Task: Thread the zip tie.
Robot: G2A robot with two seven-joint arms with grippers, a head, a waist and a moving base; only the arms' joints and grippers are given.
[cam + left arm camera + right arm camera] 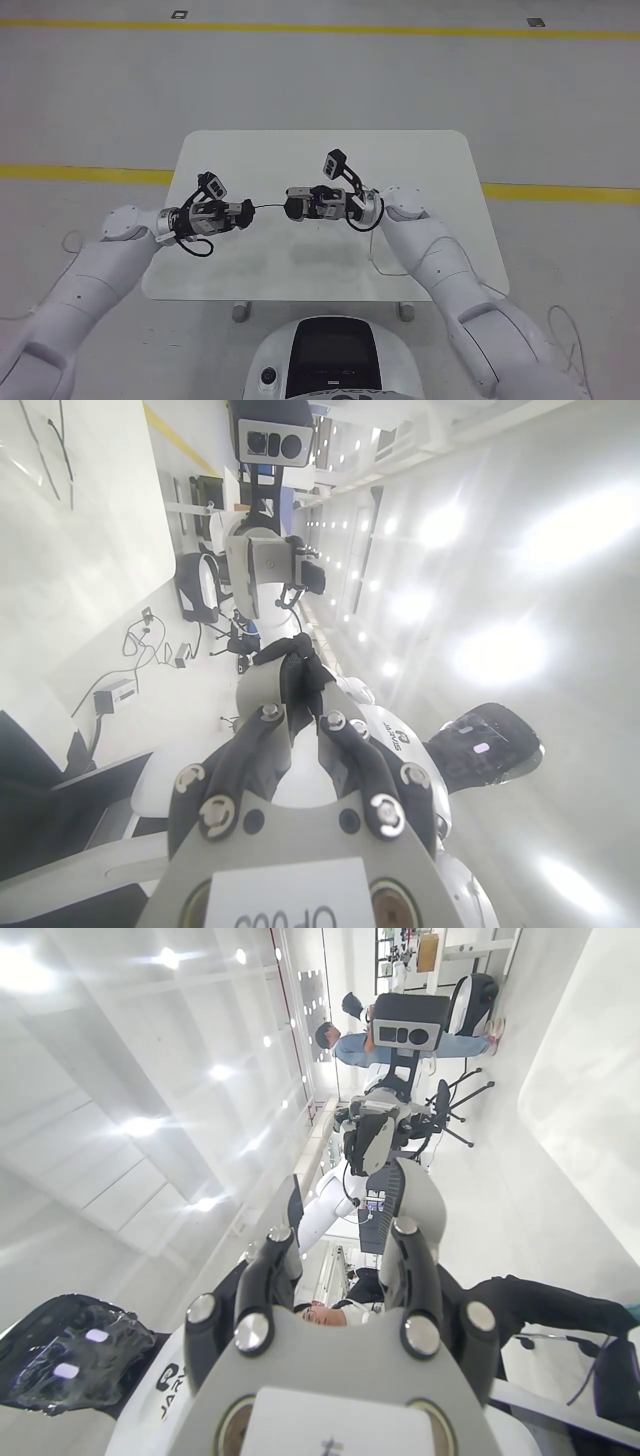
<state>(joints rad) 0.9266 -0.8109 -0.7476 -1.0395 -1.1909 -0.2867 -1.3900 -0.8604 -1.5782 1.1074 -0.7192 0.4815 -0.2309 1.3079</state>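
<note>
The zip tie [268,204], a thin black strip, hung in the air over the middle of the white counter [420,165]. Its long axis ran side to side between the two tools, with a slight bow along it. One end pointed into the left tool [244,210] and the other toward the right tool [291,205]. The two tools faced each other tip to tip, near but apart.

The top view gave the tie's line but not the set of either tool. In the left wrist view the left tool [300,655] had its fingers [262,690] pressed together at their dark-wrapped tips, pinching the tie's end, though the strip itself was too thin to make out there. The right tool [272,565] sat beyond, facing back. In the right wrist view the right tool [345,1178] was spread, with the room visible between its fingers, and the left tool [372,1138] lay beyond that gap. Whether the tie's far end touched the right tool's fingers could not be told.
</note>
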